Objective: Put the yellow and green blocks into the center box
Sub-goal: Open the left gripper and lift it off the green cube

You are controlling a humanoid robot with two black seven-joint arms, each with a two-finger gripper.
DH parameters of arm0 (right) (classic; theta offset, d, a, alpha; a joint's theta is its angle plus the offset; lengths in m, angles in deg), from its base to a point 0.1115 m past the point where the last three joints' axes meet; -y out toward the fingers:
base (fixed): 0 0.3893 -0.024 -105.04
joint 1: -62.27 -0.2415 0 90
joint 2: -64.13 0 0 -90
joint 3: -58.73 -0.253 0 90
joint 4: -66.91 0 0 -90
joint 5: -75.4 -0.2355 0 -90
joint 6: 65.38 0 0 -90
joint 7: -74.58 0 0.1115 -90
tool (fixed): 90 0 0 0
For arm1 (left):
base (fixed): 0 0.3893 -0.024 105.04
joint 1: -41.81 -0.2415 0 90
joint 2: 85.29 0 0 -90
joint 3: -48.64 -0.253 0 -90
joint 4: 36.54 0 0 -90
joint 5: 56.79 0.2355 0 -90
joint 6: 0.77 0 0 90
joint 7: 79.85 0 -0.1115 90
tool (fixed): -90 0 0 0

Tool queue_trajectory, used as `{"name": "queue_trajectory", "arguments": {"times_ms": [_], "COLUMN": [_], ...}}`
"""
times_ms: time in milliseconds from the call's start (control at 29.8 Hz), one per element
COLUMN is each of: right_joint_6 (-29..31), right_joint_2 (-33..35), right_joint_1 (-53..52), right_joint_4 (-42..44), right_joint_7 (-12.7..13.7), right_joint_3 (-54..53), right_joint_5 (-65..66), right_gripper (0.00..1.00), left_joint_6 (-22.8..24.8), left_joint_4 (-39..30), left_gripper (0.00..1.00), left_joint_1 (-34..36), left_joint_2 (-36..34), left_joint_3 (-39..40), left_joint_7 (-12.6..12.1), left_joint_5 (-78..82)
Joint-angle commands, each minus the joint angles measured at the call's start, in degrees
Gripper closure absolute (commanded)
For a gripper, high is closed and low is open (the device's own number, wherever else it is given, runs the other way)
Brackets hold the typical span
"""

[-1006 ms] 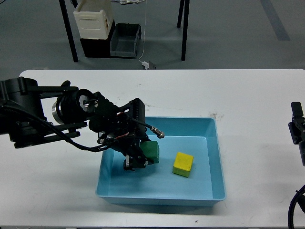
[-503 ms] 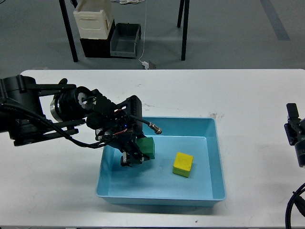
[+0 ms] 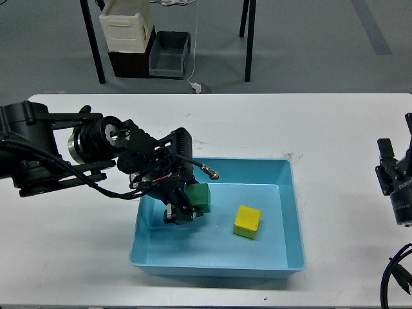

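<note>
The light-blue tray point(image 3: 293, 212) lies on the white table in front of me. The yellow block point(image 3: 247, 221) rests on the tray floor, right of centre. My left gripper point(image 3: 185, 209) reaches over the tray's left part and is shut on the dark green block point(image 3: 199, 196), holding it just above the floor, about a block's width left of the yellow one. My right gripper point(image 3: 395, 147) stands at the right edge of the view, well away from the tray; its two fingers stand apart with nothing between them.
A thin metal-tipped cable point(image 3: 207, 172) juts from my left wrist over the tray's back rim. On the floor beyond the table stand a cream-white container point(image 3: 126, 26), a small dark bin point(image 3: 169, 54) and table legs point(image 3: 94, 48).
My left gripper has lifted the green block slightly up and to the left within the tray. My right gripper has risen further into view at the right edge. The yellow block has not moved.
</note>
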Motion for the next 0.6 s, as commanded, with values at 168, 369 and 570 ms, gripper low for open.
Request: {"name": "queue_trajectory", "arguments": {"times_ms": [168,369,570], "right_joint_6": [0.00,0.09,0.88], "right_joint_2": [0.00,0.00,0.00], "right_joint_1": [-0.08,-1.74,-4.37], "right_joint_4": [0.05,1.10,0.66], "right_joint_7": [0.00,-0.27,0.08], "right_joint_3": [-0.01,0.43,5.17], "right_joint_5": [-0.01,0.08,-4.20], "right_gripper": [0.00,0.00,0.00], "left_joint_6": [-0.03,0.58,0.06], "left_joint_4": [0.03,-0.85,-0.76], "left_gripper": [0.07,0.00,0.00], "left_joint_1": [-0.27,-0.35,-7.54], "left_joint_2": [0.10,-2.00,-6.48], "left_joint_3": [0.29,5.72,15.91], "left_joint_7": [0.00,0.00,0.00], "left_joint_5": [0.00,-10.27,-43.82]}}
